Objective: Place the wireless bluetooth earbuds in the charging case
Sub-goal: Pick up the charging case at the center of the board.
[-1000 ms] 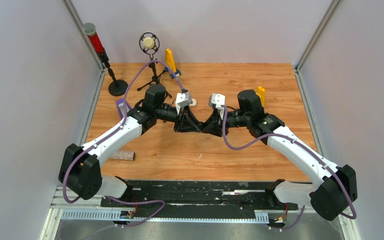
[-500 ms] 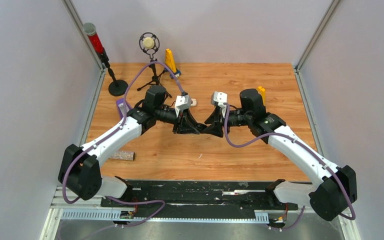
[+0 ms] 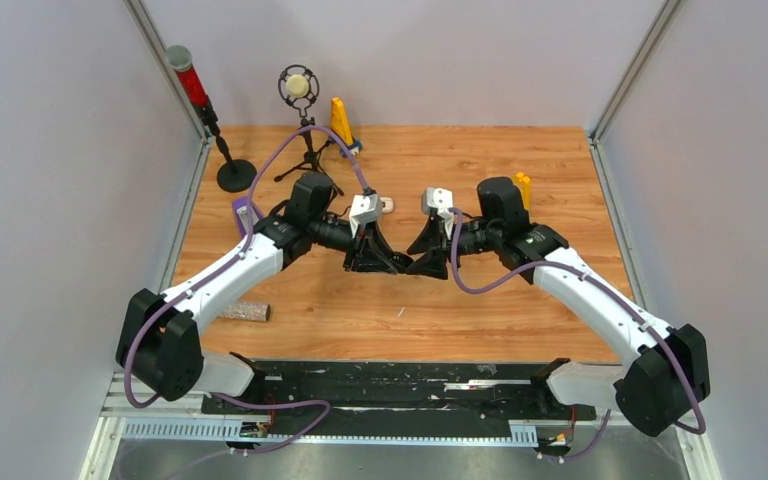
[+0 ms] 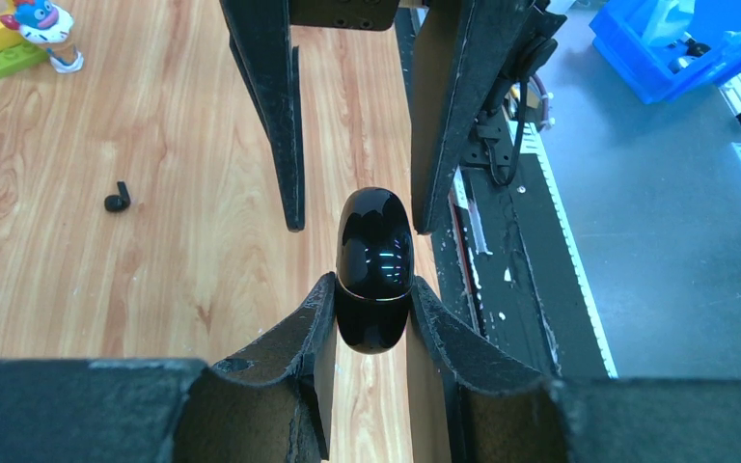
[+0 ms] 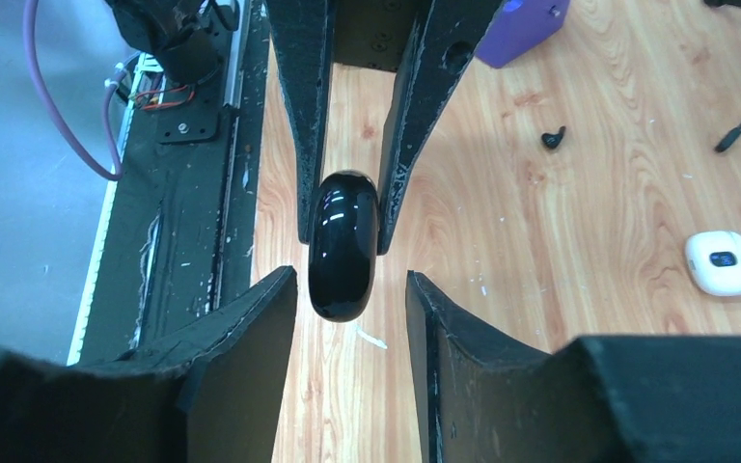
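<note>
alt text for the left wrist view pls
A closed glossy black charging case is clamped in the left gripper; the right gripper stands open around its far end. One black earbud lies on the wooden table.

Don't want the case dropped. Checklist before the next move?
1. Left fingers clamped on black case: ok, both touching it.
2. Right fingers flanking the case: ok, open, gaps on both sides.
3. Case lid open for insertion: not ok, seam shut.
4. Black earbud free to pick: ok, lying on the table.
5. Second black earbud located: ok, on the table in the right wrist view.
</note>
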`<state>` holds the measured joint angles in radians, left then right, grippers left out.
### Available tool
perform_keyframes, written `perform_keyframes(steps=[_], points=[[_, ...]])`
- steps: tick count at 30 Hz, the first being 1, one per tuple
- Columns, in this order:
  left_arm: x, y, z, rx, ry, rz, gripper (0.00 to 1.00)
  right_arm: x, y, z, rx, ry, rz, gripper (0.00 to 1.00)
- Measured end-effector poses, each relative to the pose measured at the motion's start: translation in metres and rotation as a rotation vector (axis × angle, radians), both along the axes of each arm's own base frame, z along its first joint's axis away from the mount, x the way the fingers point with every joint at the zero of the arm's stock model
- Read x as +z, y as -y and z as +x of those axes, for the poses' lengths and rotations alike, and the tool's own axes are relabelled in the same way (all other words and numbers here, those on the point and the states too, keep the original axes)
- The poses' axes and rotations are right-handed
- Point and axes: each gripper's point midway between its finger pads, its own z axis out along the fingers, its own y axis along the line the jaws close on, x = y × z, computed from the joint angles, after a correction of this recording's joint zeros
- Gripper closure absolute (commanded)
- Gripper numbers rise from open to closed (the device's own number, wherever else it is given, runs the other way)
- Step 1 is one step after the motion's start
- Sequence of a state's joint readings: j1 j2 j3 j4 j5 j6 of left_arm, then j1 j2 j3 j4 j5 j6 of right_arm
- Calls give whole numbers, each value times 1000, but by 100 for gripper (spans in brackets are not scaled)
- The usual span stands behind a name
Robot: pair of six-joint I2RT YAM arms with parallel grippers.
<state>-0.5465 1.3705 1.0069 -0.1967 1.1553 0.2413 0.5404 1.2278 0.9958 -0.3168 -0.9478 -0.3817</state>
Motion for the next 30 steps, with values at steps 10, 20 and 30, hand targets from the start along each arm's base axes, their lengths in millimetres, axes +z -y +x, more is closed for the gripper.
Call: perform_keyframes(steps=[10, 20, 30], points=[[-3, -1, -5, -17, -3, 9, 100, -19, -8, -7, 56, -57, -38, 72], [-3, 0, -3, -5, -6, 12, 31, -19, -8, -10, 65, -77, -45, 99], [19, -4, 22, 81, -52, -78, 20, 5, -7, -7, 24, -58, 15, 100]])
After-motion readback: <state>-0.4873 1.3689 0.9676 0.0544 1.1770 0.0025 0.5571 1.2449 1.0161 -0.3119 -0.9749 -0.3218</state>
